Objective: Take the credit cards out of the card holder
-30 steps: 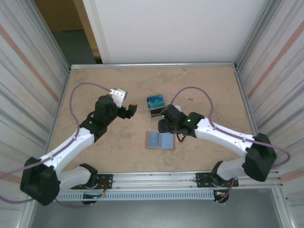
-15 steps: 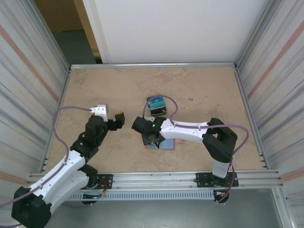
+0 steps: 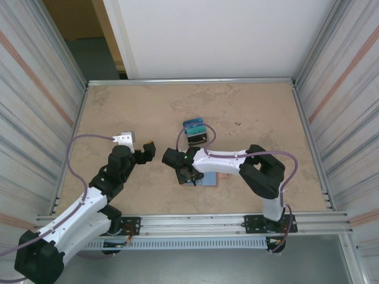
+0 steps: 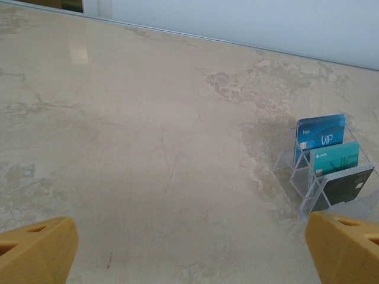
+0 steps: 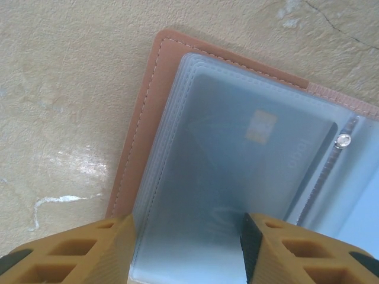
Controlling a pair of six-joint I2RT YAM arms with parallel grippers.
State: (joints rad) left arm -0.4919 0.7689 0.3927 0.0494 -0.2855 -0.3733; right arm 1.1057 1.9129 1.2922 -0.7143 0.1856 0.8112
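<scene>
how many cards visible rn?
4. Three stand in the clear stand: blue card at the back, teal card in the middle, dark card in front. A fourth card lies in the card holder's top sleeve; more may be hidden beneath.

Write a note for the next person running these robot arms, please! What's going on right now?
Left gripper: open, empty, above the table.
Right gripper: open, empty, jaws apart over the open wallet.
Three cards stand in the clear stand beyond it.
One card sits inside the wallet's clear sleeve.
To do: pull that card out, check other sleeves.
</scene>
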